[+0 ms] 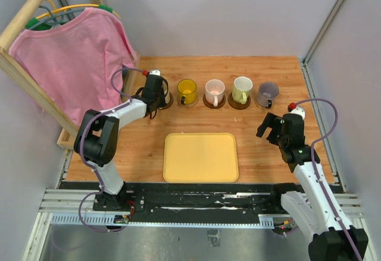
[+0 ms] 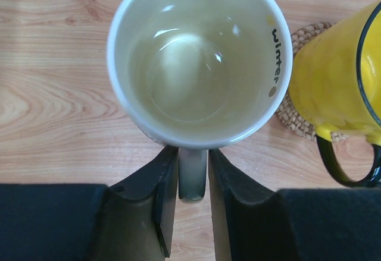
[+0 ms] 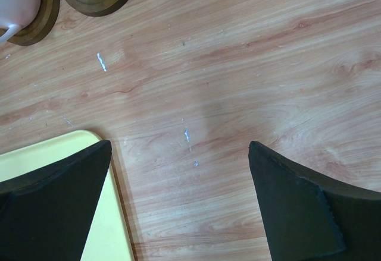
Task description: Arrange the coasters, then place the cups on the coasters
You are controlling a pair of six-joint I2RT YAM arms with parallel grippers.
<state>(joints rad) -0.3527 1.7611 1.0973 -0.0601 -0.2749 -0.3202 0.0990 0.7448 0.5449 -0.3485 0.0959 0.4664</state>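
— Where's the cream cup [image 2: 199,59]?
— At the left end of the row, just beside the yellow cup [image 2: 333,76]. Its handle [image 2: 192,181] sits between the left gripper's [image 2: 192,154] fingers [image 2: 161,195]. Both are close against it, but I cannot tell whether they are clamped or loose.
— Its coaster [image 1: 169,103]?
— Only a brown edge shows from above; the cup hides the rest.
— Right gripper [image 3: 180,148]?
— Spread wide over the table [image 3: 268,65], by the tray [image 3: 110,231] corner.

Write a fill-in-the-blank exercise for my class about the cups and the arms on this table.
1. The word printed inside the cream cup reads ____.
2. Its handle lies between the fingers of the ____ arm.
3. The cup beside it, on a woven coaster, is ____.
4. The hanging shirt is ____.
Missing words: winter; left; yellow; pink.
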